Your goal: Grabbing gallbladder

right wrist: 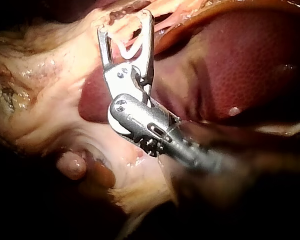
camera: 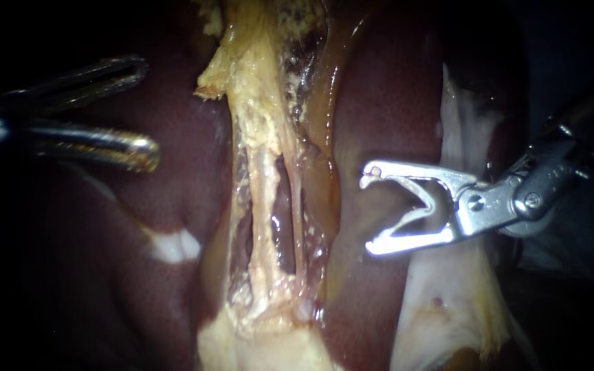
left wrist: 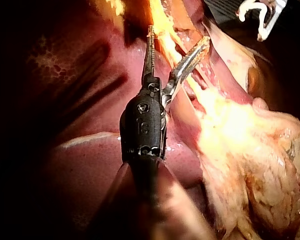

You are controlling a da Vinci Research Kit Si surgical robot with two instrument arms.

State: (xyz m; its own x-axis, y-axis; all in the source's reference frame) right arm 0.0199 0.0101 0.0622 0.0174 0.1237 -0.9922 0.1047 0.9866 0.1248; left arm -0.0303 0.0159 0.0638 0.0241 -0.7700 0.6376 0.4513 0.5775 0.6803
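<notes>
A pale yellow tissue band runs down the middle of the dark red liver, with two thin tubes inside it. I cannot tell where the gallbladder's wall begins. My left instrument hangs over the liver to the left of the band, jaws open and empty. In the left wrist view my left instrument spreads its jaws short of the yellow strand. My right instrument stands right of the band, jaws wide apart and holding a white open clip. This clip also shows in the right instrument.
White membrane lies behind and under the right instrument's shaft. A bulky pale yellow mass sits beside the left instrument. A glossy amber fold borders the band's right side. A small white patch marks the liver at lower left.
</notes>
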